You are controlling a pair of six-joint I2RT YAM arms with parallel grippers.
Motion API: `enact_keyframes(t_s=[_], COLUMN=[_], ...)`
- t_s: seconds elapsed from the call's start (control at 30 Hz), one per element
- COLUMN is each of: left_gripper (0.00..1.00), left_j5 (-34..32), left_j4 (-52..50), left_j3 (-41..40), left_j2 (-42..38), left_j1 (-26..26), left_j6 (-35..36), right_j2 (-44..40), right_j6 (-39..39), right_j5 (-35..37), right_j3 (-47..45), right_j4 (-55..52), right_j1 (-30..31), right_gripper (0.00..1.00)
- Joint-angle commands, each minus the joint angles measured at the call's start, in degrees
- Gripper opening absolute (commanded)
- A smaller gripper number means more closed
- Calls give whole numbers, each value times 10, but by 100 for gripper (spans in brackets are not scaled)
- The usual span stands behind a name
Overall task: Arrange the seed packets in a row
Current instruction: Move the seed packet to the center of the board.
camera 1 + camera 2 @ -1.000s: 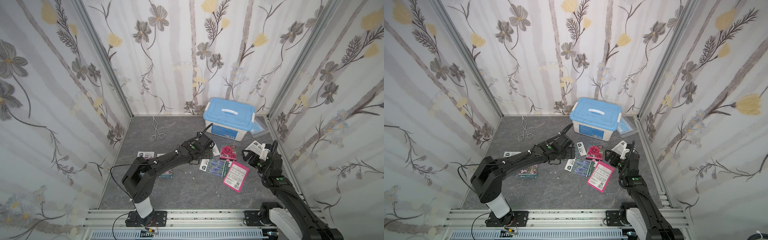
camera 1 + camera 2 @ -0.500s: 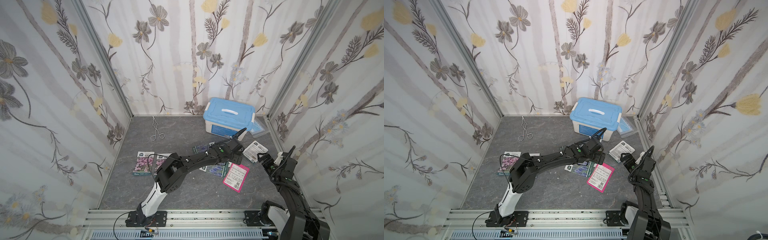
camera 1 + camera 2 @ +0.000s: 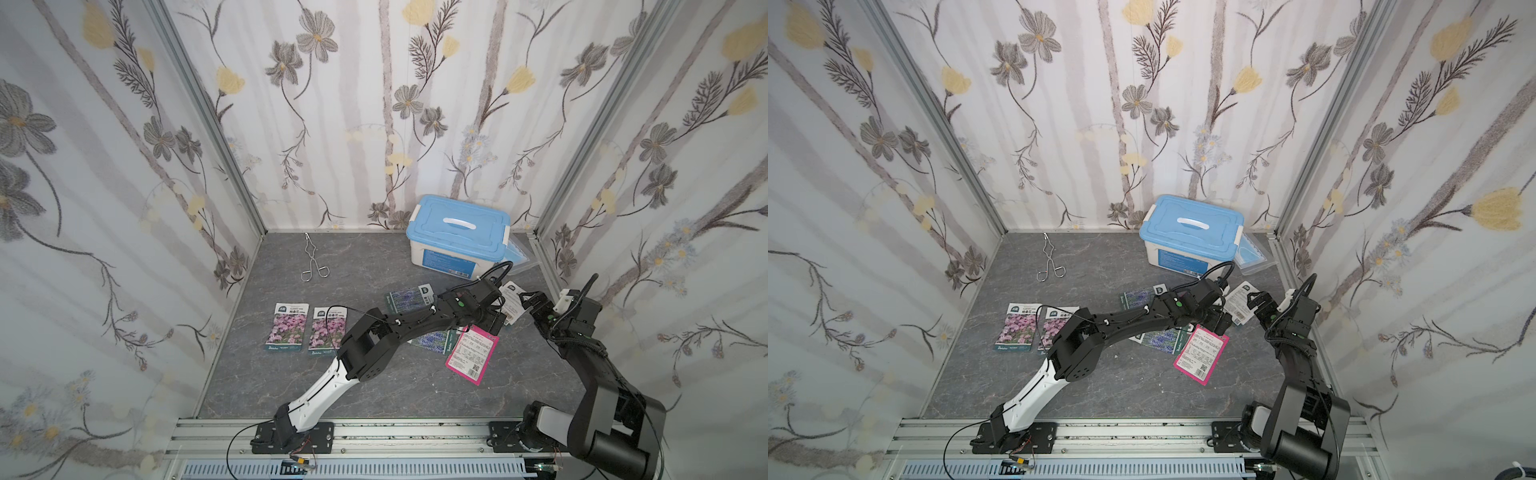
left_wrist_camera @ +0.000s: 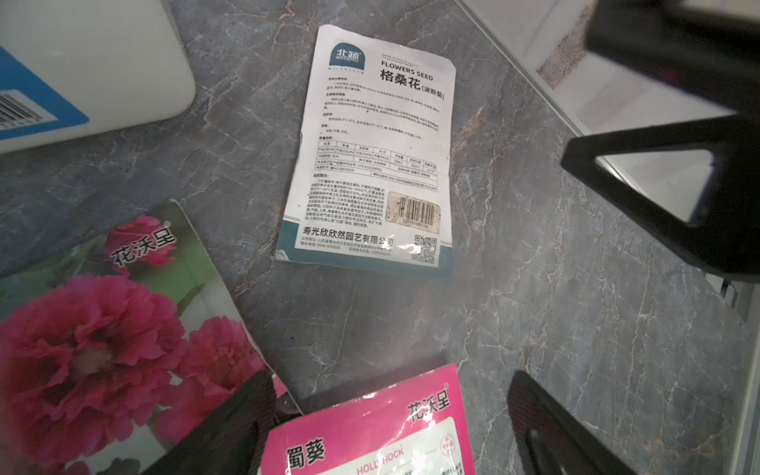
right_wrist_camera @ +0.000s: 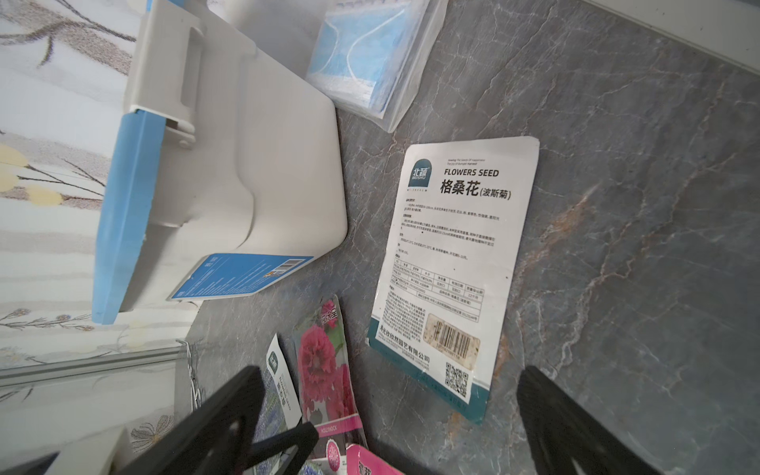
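Two pink-flower seed packets [image 3: 287, 328] [image 3: 328, 332] lie side by side at the left. A lavender packet [image 3: 409, 299] lies mid-floor, and another [image 3: 432, 343] is partly under my left arm. My left gripper [image 3: 494, 322] [image 4: 390, 427] hovers open over the top edge of a pink-backed packet [image 3: 471, 353] [image 4: 370, 436], with a magenta-flower packet [image 4: 103, 341] beside it. A white-backed packet [image 3: 513, 299] [image 5: 452, 267] lies flat. My right gripper [image 3: 530, 301] [image 5: 390, 423] is open at its right edge, holding nothing.
A blue-lidded white box [image 3: 459, 237] [image 5: 246, 164] stands at the back right, with a clear blue-edged pouch [image 3: 1252, 253] [image 5: 370, 53] to the right of it. Metal tongs [image 3: 311, 262] lie at the back left. The two grippers are close together near the right wall.
My left arm has swung right across the floor to the pink-backed packet, uncovering the two pink-flower packets. My right gripper drew back from the white-backed packet.
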Motion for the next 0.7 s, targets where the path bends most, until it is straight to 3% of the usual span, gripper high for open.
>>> enact_keyframes(t_s=[0.0,0.5,0.67], left_gripper=[91,91,91], left_j5=[-4,-32,-50], left_j4=[35,126,135], left_j3=[-20,-229,-267], left_j2=[-21,-154,-186], left_j1=[-2,-6,-6], left_j6=[18,-9,-11], right_j2=[70,284,300], right_j6=[-22,-20,-40], right_j5=[-20,21,61], right_j3=[44,243,264], right_j4=[14,-37,-71], right_j1=[10,68,88], right_gripper=[96,99,100])
